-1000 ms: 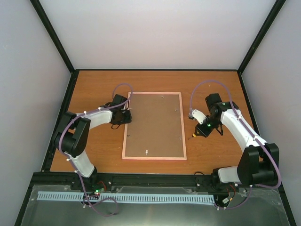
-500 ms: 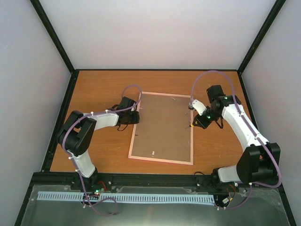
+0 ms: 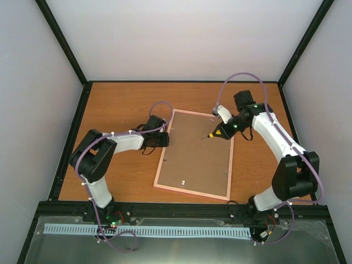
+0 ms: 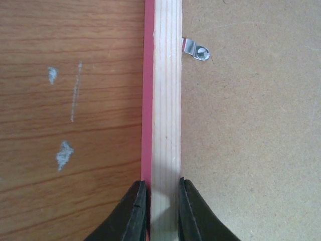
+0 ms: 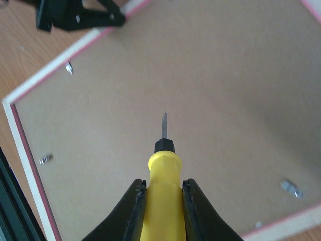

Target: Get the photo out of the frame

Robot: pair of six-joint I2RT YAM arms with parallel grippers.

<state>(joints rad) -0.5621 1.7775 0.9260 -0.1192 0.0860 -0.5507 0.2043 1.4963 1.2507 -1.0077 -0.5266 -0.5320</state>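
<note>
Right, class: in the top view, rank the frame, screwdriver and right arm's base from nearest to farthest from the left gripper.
1. The frame: the left gripper is clamped on its left rail.
2. The screwdriver: over the frame's right part, tip pointing left.
3. The right arm's base: at the table's near right edge.

No text, label, brand, number or sign legible in any view: none on the frame, none on the brown board in the frame's back, none on the yellow screwdriver above that board.
</note>
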